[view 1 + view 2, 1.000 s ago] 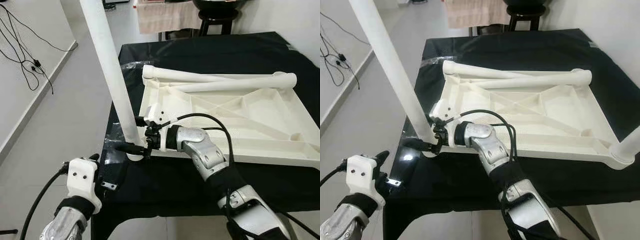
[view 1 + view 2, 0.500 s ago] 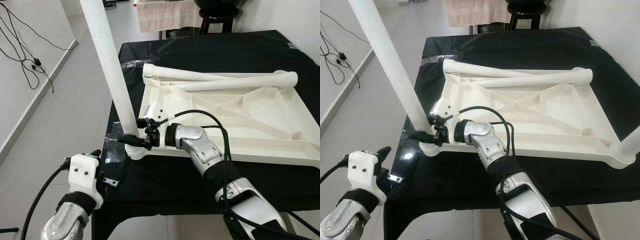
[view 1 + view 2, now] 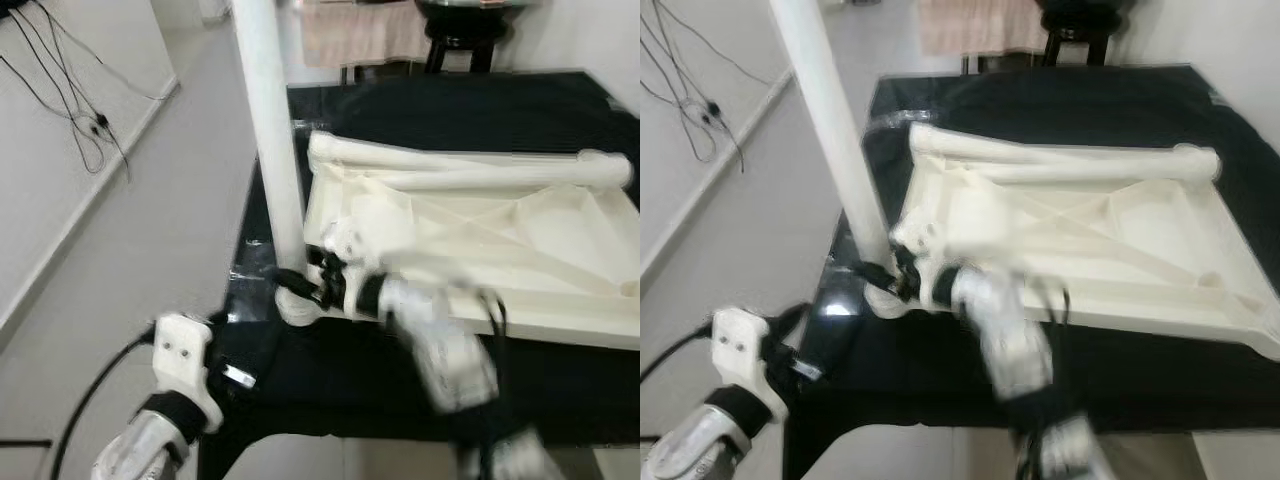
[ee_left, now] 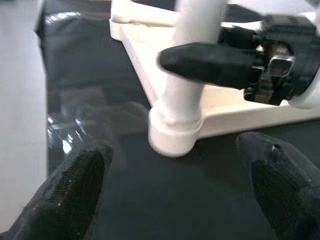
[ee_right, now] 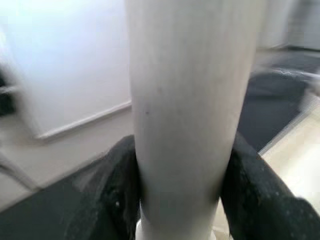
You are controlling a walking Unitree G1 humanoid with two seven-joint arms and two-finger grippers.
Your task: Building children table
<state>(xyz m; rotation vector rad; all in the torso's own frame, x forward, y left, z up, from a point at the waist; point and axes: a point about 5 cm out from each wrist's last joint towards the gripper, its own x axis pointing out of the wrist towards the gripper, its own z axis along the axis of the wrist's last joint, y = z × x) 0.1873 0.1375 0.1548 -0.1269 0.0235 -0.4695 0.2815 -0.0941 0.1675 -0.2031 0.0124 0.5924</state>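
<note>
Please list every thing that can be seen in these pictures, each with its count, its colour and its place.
table top: one, cream white, upside down on the black table.
upright leg: one, white, standing in the corner socket nearest the robot's left.
loose legs: two, white, lying across the far edge of the table top.
black table: one, under everything.
cables: several, black, on the left wall.
stool: one, dark, beyond the table.
right claw: black fingers shut on the upright leg near its base.
left claw: black fingers open, low at the table's near left edge.
</note>
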